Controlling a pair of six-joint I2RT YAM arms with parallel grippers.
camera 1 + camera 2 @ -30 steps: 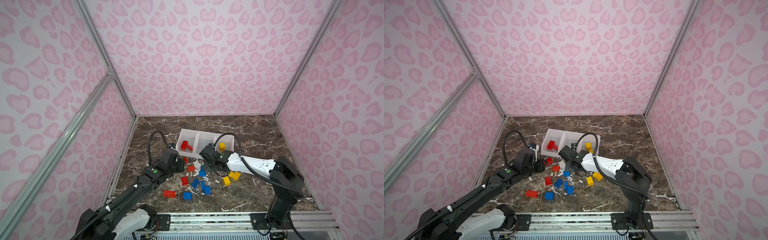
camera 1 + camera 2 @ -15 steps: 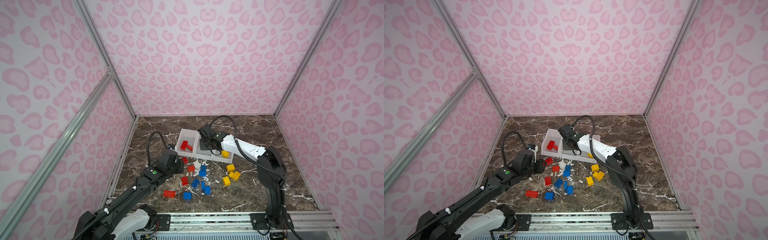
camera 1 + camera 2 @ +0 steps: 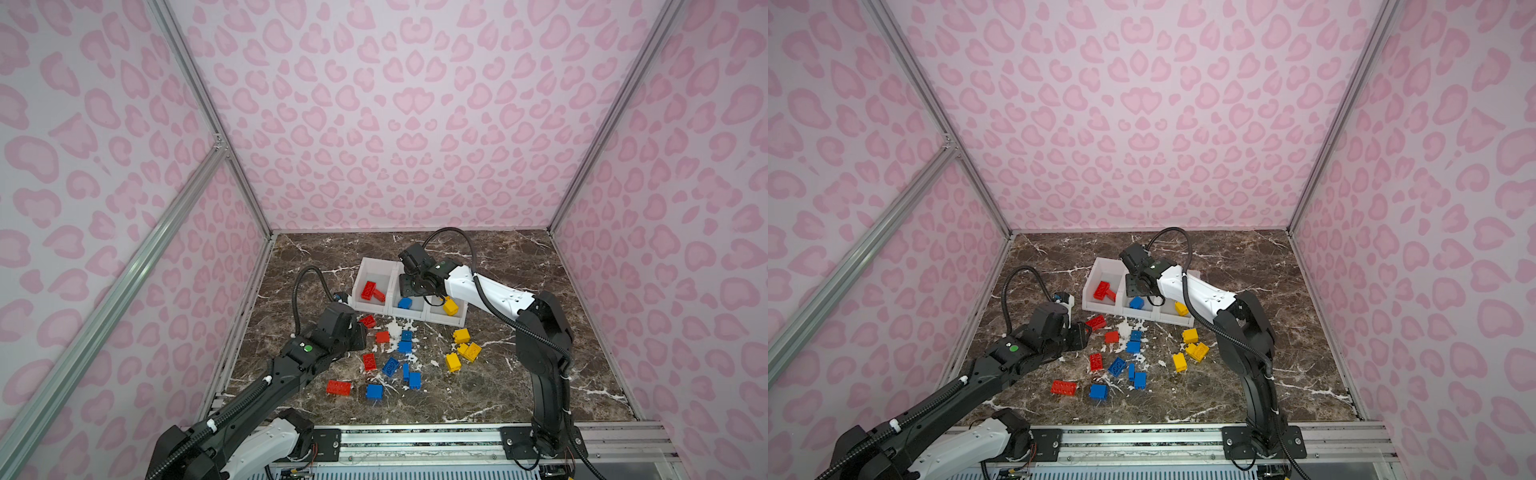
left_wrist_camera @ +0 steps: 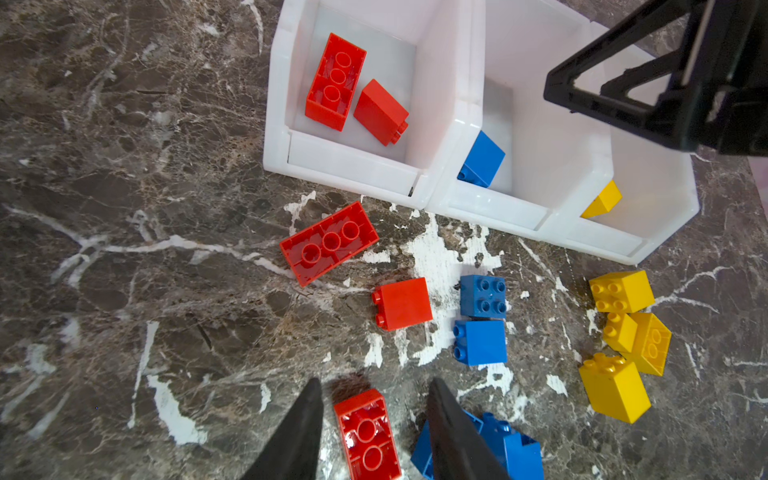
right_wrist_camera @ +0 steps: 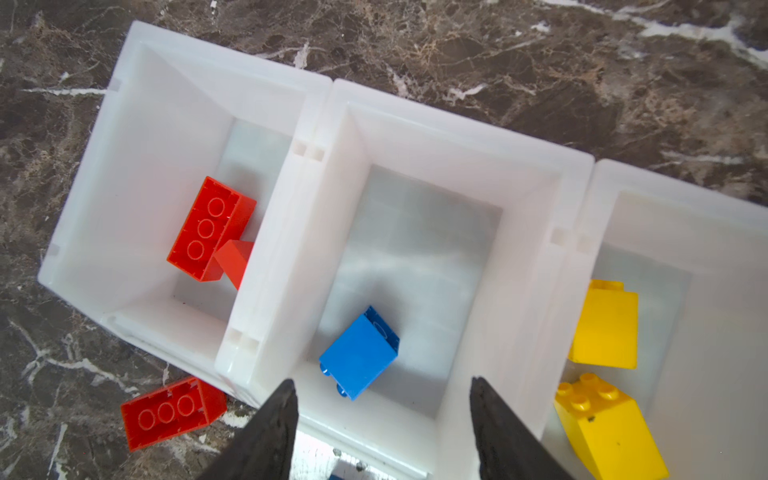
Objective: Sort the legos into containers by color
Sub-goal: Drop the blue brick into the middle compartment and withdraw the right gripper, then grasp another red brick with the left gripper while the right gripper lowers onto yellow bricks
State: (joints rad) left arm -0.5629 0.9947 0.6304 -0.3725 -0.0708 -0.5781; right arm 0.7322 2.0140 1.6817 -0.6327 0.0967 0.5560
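Three white containers [image 3: 376, 262] stand joined in a row at mid-table. My right gripper [image 5: 382, 380] hangs open above the middle one, and a blue lego [image 5: 359, 353] lies loose on that bin's floor beneath it. The left bin holds two red legos [image 5: 208, 230]; the right bin holds yellow legos [image 5: 604, 328]. My left gripper [image 4: 374, 382] is open low over the table in front of the bins. An oblong red lego [image 4: 368, 436] lies studs down between its fingers, untouched. In both top views the right gripper [image 3: 409, 286] is over the bins and the left gripper [image 3: 1081, 334] near them.
Loose legos lie scattered in front of the bins: red ones [image 3: 368, 321], blue ones [image 3: 405, 347] and yellow ones [image 3: 463, 351], with a red oblong brick [image 3: 338, 387] and a blue brick [image 3: 374, 391] nearest the front rail [image 3: 415, 440]. Pink walls close in three sides.
My right arm rose from the loose bricks to above the middle bin, and its gripper opened; a blue lego now lies in that bin. The left arm has barely moved.
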